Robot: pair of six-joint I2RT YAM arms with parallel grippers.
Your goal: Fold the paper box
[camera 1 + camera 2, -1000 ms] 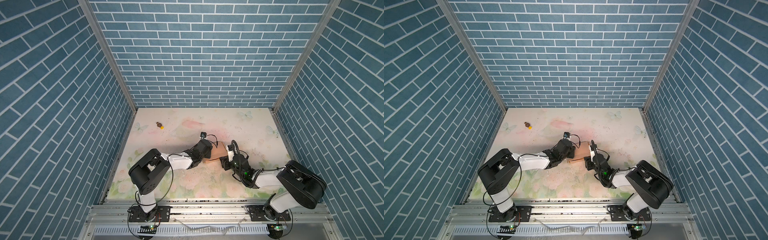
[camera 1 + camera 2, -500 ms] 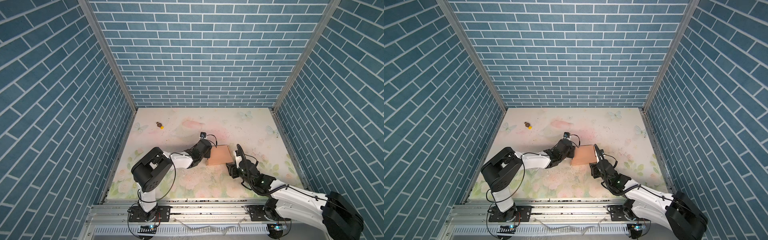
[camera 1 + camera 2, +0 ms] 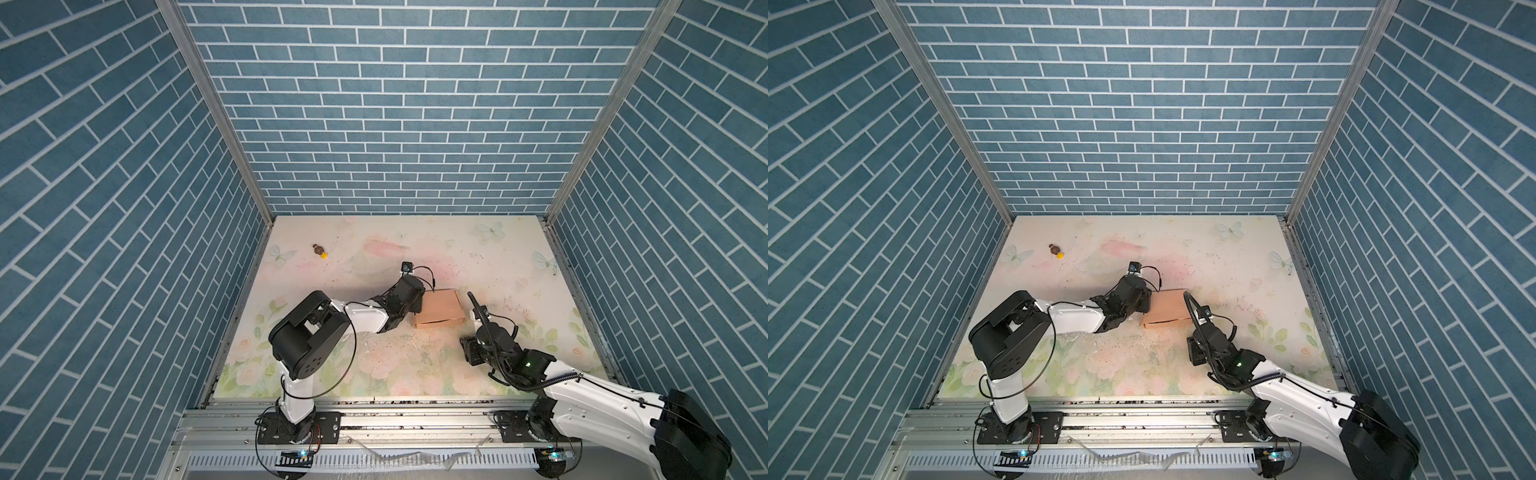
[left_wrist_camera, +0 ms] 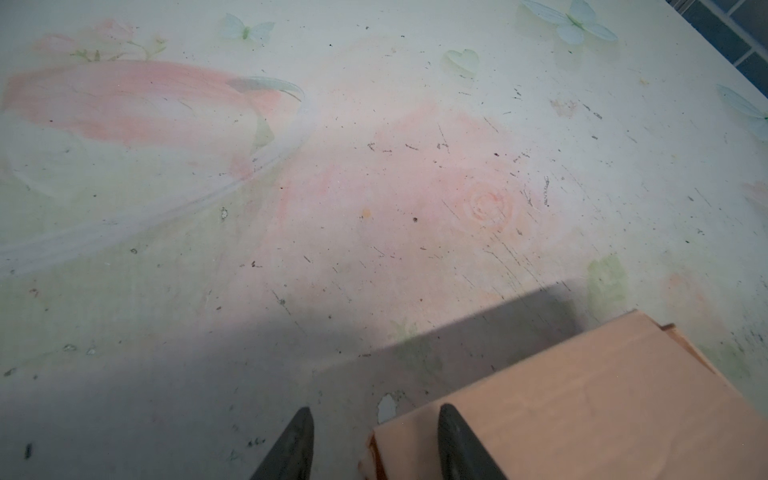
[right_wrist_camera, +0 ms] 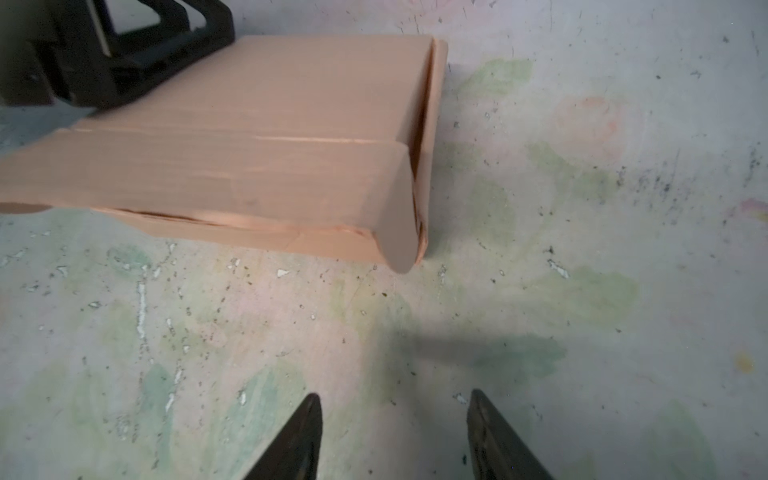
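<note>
Now that the right gripper [image 5: 395, 401] has backed off, jaws apart and empty, the box [image 3: 439, 306] lies closed mid-table. The left gripper [image 4: 374, 413], half-open, rests 1 finger [image 4: 461, 449] on its left edge. Folding looks nearly done.

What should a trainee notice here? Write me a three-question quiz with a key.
1. True or false: the right gripper is clamped on the paper box.
2. Where is the small brown-and-yellow object? A) back left of the table B) on the box C) under the right gripper
3. Which gripper has a corner of the box between its fingers?

Key:
1. False; it is open above bare table, apart from the box.
2. A
3. The left gripper.
</note>
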